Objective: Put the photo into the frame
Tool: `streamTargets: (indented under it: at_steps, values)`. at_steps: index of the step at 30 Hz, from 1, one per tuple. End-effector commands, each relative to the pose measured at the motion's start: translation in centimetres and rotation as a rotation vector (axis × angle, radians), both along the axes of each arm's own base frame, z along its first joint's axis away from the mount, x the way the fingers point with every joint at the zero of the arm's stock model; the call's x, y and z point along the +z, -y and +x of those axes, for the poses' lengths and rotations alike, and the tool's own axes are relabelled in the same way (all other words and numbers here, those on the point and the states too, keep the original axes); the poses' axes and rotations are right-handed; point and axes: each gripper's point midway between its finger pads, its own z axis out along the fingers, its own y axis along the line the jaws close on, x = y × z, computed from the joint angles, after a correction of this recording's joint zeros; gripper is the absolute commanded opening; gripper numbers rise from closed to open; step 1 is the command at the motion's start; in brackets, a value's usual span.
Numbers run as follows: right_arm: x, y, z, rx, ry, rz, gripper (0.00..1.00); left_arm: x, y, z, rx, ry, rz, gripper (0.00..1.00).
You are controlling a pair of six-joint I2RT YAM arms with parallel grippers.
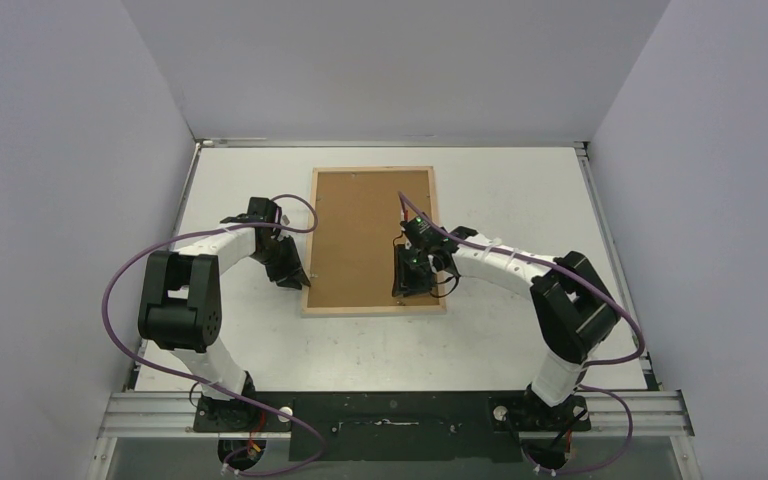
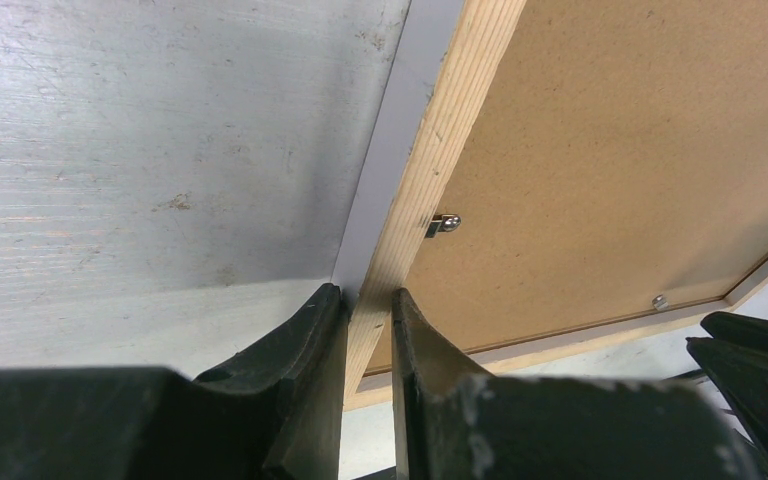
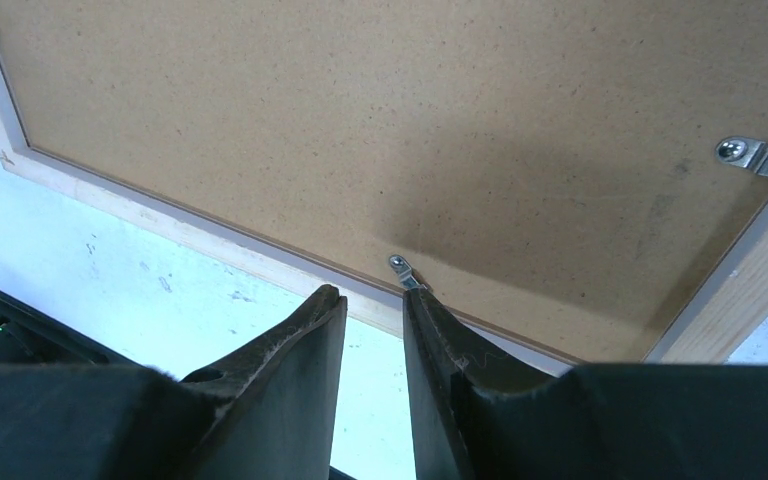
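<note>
Fingers of left gripper pinch frame rim; right gripper fingers slightly apart beside clip on backing board

Bare table lies wide on both sides of the frame and between it and the arm bases, narrower toward the back wall, while the left gripper straddles its left rim and the right gripper crowds its near edge by a clip.
</note>
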Motion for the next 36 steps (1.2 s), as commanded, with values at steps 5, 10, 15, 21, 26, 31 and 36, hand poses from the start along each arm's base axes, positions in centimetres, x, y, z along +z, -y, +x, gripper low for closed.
streamTargets:
  at_steps: [5, 10, 15, 21, 26, 31, 36]
  values:
    - [-0.6, 0.1, 0.9, 0.002, 0.033, -0.027, 0.30, -0.8, -1.2, 1.3, 0.014, 0.025, 0.064, 0.03]
    - [-1.6, -0.1, 0.5, 0.012, 0.016, -0.035, 0.30, -0.8, -1.1, 1.3, 0.014, 0.024, 0.061, 0.03]
    - [-2.3, -0.4, 0.3, 0.023, 0.001, -0.027, 0.30, -0.9, -1.1, 1.2, 0.014, 0.019, 0.061, 0.03]
    - [-2.8, -0.8, -0.7, 0.044, -0.035, 0.000, 0.30, -0.8, -1.2, 1.2, 0.013, 0.019, 0.063, 0.03]
    - [-2.6, -0.8, -1.5, 0.063, -0.054, 0.014, 0.30, -1.0, -1.1, 1.1, 0.014, 0.016, 0.062, 0.03]
    - [-2.6, -0.8, -1.8, 0.068, -0.063, 0.016, 0.30, -1.1, -1.1, 1.1, 0.011, 0.015, 0.062, 0.03]
    - [-2.5, -0.9, -2.0, 0.069, -0.069, 0.024, 0.30, -1.1, -1.1, 1.1, 0.013, 0.014, 0.060, 0.03]
